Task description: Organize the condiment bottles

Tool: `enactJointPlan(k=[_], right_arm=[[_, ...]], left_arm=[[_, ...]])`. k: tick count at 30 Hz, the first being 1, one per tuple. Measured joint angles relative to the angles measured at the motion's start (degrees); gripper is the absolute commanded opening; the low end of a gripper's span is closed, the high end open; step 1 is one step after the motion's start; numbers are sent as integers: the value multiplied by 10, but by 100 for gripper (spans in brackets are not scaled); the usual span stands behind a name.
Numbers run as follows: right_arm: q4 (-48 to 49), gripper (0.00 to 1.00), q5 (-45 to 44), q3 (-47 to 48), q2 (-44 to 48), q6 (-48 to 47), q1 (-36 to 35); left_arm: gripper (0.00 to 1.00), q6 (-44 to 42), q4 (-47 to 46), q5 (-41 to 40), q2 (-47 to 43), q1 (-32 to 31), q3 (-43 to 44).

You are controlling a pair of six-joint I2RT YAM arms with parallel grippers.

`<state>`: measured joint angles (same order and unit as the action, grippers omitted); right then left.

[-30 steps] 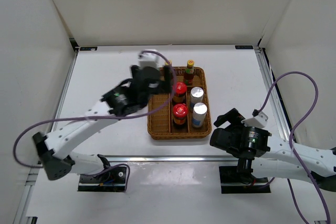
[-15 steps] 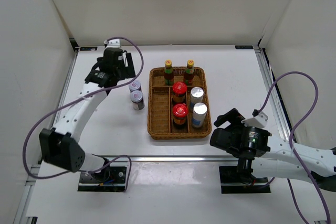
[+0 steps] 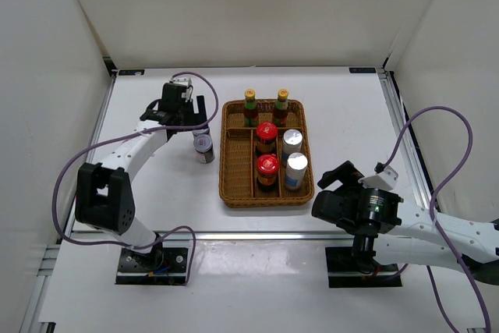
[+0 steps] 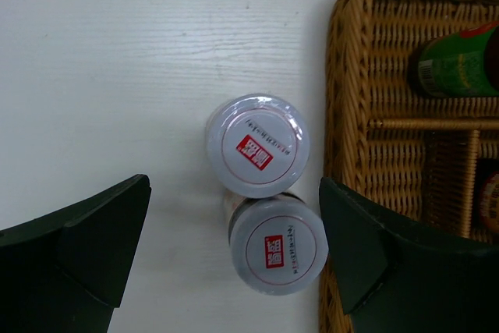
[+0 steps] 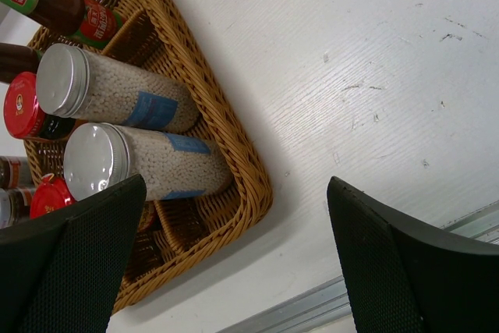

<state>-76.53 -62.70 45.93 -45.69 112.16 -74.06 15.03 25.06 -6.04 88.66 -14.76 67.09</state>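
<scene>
left claw (image 4: 234,208) is held wide above two touching grey-lidded jars (image 4: 257,146) just outside the tray (image 4: 341,76), so one could be toppled, or the rim caught, when the other is gripped.

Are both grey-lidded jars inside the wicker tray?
No, the left wrist view shows the two grey-lidded jars standing on the table, outside the rim of the wicker tray.

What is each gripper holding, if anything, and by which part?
Nothing. The left gripper hangs open over two grey-lidded jars; the right gripper is open and empty near the tray.
</scene>
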Motion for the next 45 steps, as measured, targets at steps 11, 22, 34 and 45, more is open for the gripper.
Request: enactJointPlan(k=[11, 22, 34, 45], right_arm=[[0, 100, 0, 0, -6, 0, 0], [0, 100, -2, 0, -30, 0, 0], [0, 100, -2, 0, -34, 0, 0], [0, 100, -2, 0, -29, 0, 0]], left_arm=[[100, -4, -42, 30, 85, -1, 18], [79, 13, -33, 5, 116, -21, 28], [28, 17, -21, -29, 102, -31, 26], [28, 28, -29, -78, -49, -133, 57]])
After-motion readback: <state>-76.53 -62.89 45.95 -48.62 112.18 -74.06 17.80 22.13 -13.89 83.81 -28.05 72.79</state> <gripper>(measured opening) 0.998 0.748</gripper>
